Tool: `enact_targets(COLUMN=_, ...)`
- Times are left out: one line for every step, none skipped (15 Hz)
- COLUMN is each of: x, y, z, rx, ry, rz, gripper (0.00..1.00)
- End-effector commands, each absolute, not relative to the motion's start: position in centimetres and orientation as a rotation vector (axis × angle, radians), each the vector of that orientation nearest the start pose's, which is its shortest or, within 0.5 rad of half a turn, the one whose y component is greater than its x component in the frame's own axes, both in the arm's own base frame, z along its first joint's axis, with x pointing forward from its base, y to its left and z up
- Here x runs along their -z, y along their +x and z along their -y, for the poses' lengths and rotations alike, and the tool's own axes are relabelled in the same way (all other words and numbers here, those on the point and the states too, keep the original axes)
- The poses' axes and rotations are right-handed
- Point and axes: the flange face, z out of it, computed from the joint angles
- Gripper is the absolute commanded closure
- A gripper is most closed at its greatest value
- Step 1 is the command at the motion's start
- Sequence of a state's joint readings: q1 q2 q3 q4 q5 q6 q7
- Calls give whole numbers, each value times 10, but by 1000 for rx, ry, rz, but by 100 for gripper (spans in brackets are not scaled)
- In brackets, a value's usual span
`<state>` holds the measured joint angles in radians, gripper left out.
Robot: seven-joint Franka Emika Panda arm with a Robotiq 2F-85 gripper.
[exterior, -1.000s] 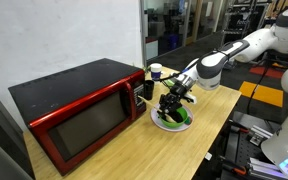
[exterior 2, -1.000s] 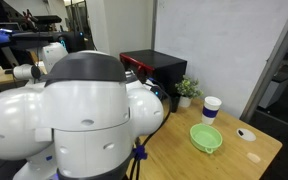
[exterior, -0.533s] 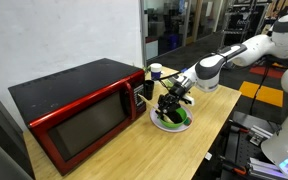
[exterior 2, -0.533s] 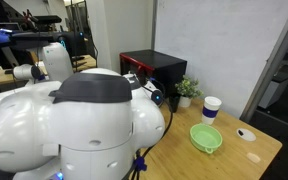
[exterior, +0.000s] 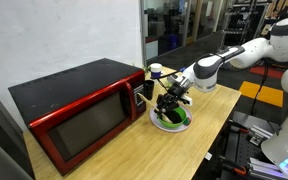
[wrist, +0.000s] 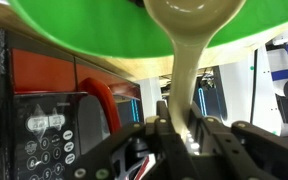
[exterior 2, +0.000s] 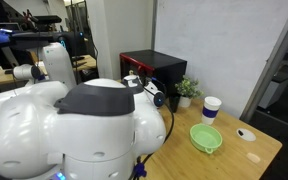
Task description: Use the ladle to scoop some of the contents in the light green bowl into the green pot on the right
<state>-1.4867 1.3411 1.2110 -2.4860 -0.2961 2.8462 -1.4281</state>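
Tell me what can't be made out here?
- Contents of the round green vessel: the black gripper covers it in an exterior view.
- Scoop of the pale wooden ladle: cut off by wrist view's top edge.
- Same gripper: behind the white robot body in an exterior view.

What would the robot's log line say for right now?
gripper: shut on ladle | ladle scoop: at green pot | light green bowl: nothing over it | scoop contents: cannot tell
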Motion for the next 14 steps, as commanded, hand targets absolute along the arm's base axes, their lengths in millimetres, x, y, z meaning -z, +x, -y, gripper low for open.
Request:
enact_targets(x=-171, y=482, z=-4, rx=1045, ry=-1793, rz=1280, gripper=94)
enact_targets(x=-173, y=484, z=-3, rx=1032, ry=-1797, rz=1296, gripper=94)
enact_targets(x=-176, y=486, z=-3, rx=1013, ry=-1802, rz=1309, gripper=94)
enact_targets(x=-178, y=488, z=-3, rx=997, ry=-1806, rz=1329, gripper=94)
enact_targets(x=-181, y=489, z=-4, rx=980, ry=-1809, rz=1348, gripper=94)
enact_targets(x=-184, y=491, z=-5, rx=957, ry=-1813, rz=1371, gripper=94)
enact_targets(x=-186, y=492, z=-6, rx=942, ry=-1812, rz=1399, gripper=94)
enact_targets(x=-189, y=493, z=-7, rx=925, ry=-1813, rz=1420, gripper=94)
enact_targets(x=-191, y=494, z=-8, rx=913, ry=-1808, rz=1443, gripper=94)
enact_targets(x=-193, y=494, z=-9, rx=901, ry=-1812, rz=1466, gripper=94)
enact_targets(x=-194, y=495, z=-9, rx=892, ry=-1813, rz=1483, gripper=94)
enact_targets(x=-195, y=495, z=-10, rx=883, ry=-1816, rz=1500, gripper=94)
enact_targets(x=-194, y=495, z=-9, rx=877, ry=-1817, rz=1514, gripper=94)
enact_targets(x=-195, y=495, z=-9, rx=870, ry=-1821, rz=1526, gripper=94)
